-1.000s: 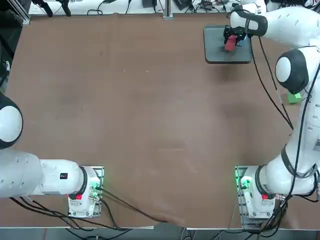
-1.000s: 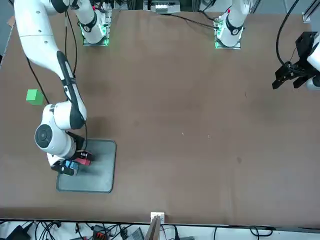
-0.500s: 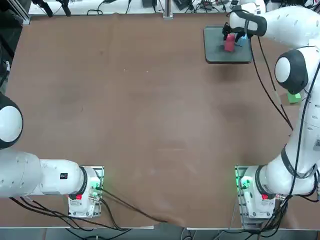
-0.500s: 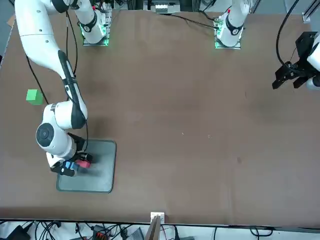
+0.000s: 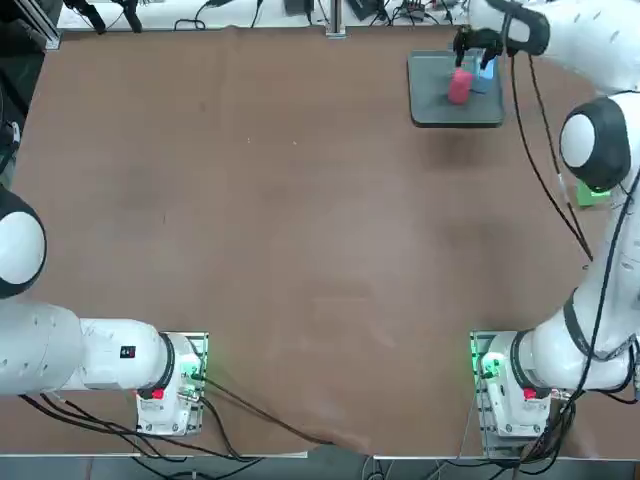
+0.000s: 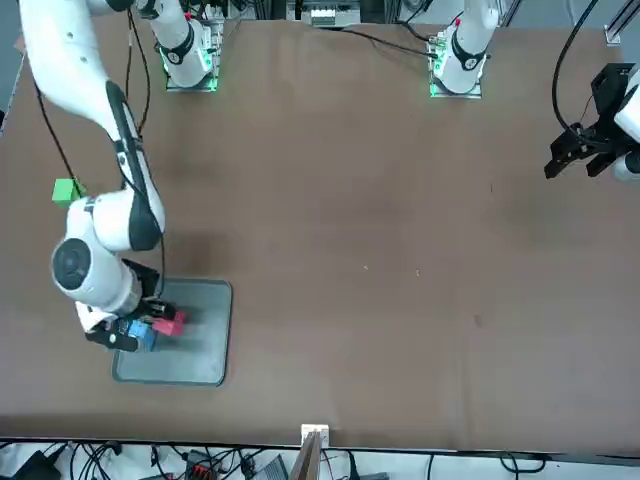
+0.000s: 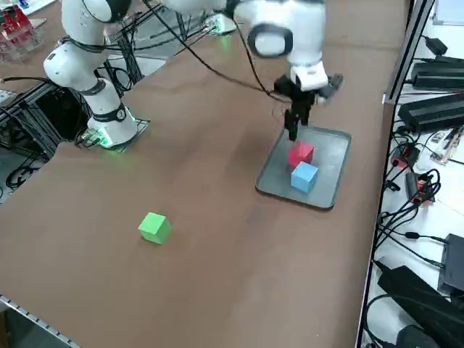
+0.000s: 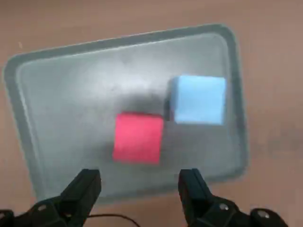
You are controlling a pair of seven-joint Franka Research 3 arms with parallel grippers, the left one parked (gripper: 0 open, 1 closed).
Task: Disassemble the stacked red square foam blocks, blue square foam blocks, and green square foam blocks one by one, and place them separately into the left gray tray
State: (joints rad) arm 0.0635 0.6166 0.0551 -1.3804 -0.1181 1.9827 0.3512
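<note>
We see the right gripper (image 8: 139,187) hanging above the left gray tray (image 8: 57,90), its two black fingers (image 8: 85,189) spread apart with nothing between them, and the red foam cube (image 8: 138,137) lying free on the tray floor below the gap. In the right side view the gripper (image 7: 293,129) points down over the far part of the tray (image 7: 330,156), clear of both cubes. The red foam cube (image 7: 301,153) and the blue foam cube (image 7: 304,176) both sit flat inside the tray, just beside each other corner to corner; from the wrist camera a thin strip of tray shows between them, so we read them as close but not pressed together. The blue foam cube (image 8: 198,99) lies nearer the tray's short end, the red one more toward its middle. From overhead the tray (image 5: 435,105) sits at the far edge of the brown table (image 5: 300,250), on the robot's right half, with the red cube (image 5: 459,87) and blue cube (image 5: 484,79) partly under the arm's wrist. The green foam cube (image 7: 154,227) stands alone on the bare table, well apart from the tray and nearer the robot along the table's right edge; overhead it (image 5: 592,194) peeks out from behind the right arm's elbow. In the front view it (image 6: 66,190) is likewise partly hidden by the arm, while the tray (image 6: 200,350) holds the red cube (image 6: 167,322) and blue cube (image 6: 139,335).
</note>
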